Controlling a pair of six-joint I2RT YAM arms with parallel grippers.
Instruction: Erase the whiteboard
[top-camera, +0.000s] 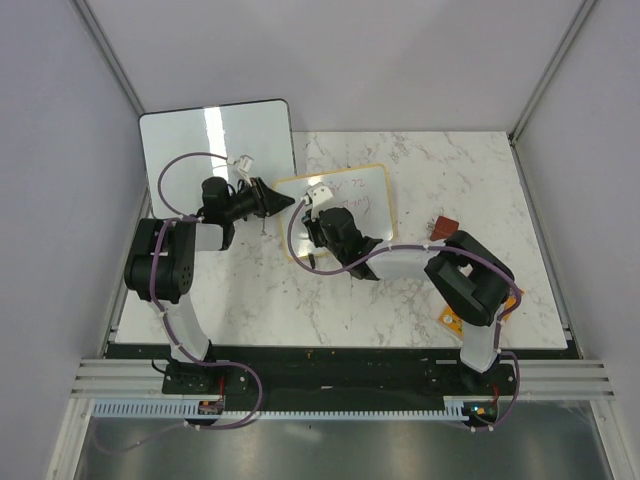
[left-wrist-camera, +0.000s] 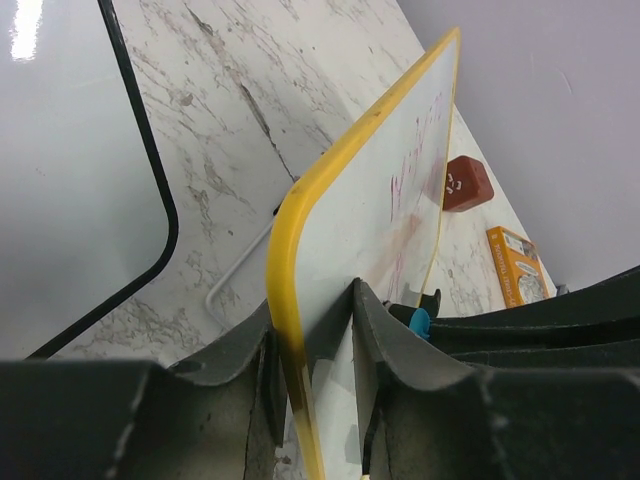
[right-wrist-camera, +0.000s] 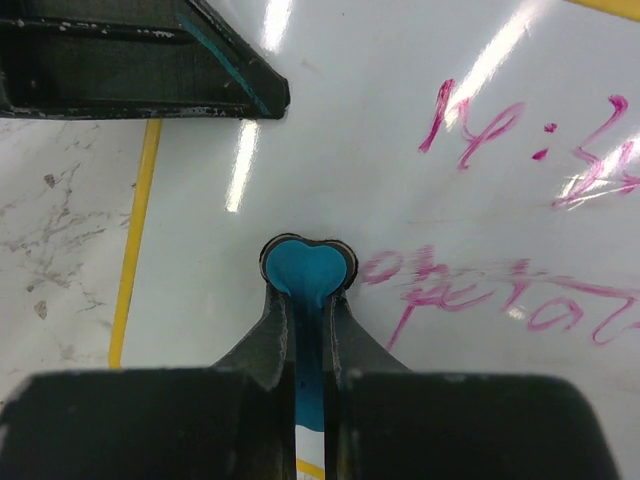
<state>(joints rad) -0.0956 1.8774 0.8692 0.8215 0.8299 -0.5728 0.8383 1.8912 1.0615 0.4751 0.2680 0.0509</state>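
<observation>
Your left claw (left-wrist-camera: 315, 310) clamps the whiteboard's (left-wrist-camera: 380, 190) yellow edge. Your right claw (right-wrist-camera: 308, 295) grips a blue eraser (right-wrist-camera: 305, 262), pressed on the board. The pink writing (right-wrist-camera: 500, 290) right of that claw is only partly smeared, so I'd judge the job barely started.

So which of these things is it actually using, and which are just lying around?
In use: whiteboard, clamped by the left gripper; blue eraser in the right gripper.
Lying about: larger blank board, red-brown block, orange box.
</observation>
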